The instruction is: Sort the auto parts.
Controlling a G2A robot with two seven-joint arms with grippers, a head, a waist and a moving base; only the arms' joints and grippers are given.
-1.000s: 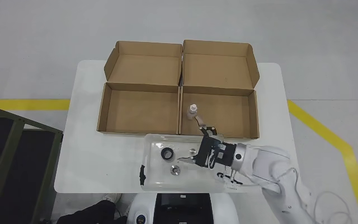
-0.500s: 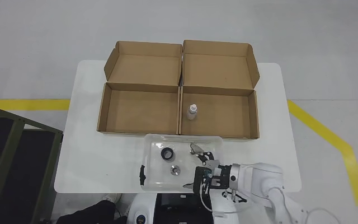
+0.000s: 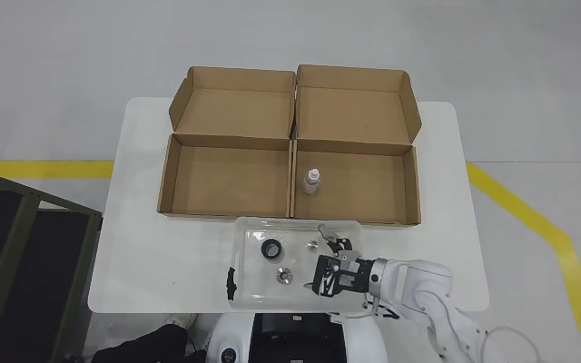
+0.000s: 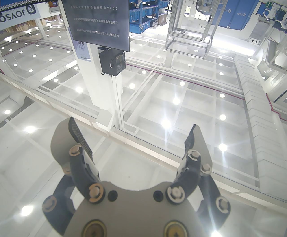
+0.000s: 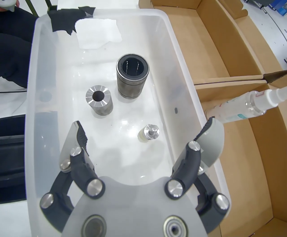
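Right gripper (image 5: 144, 123) hangs over the right end of a clear plastic bin (image 5: 179, 67) with its jaws spread wide and nothing between them. One finger sits above the bin floor; the other is out over the rim on the side facing the cardboard boxes. Just ahead of the fingertips, and not touching them, a small silver plug (image 5: 149, 132) stands on the bin floor. Farther along the bin a steel bushing (image 5: 98, 99) with a central bore stands upright. Just beside it, but apart from it, is a taller dark linear bearing (image 5: 132, 76), also on end. A scrap of white paper (image 5: 98, 33) lies at the far end of the bin, and black tape (image 5: 67, 15) is stuck over that corner of the rim.

Beyond the bin, two cardboard boxes sit side by side on the white table (image 3: 145, 227), touching each other, with their lids folded back. The right box (image 3: 363, 186) holds a small white bottle (image 3: 311, 180), which stands close to the wall it shares with the left box (image 3: 227, 181).

Left gripper (image 4: 132, 124) points up at the ceiling, its toothed fingers held far apart and gripping nothing.
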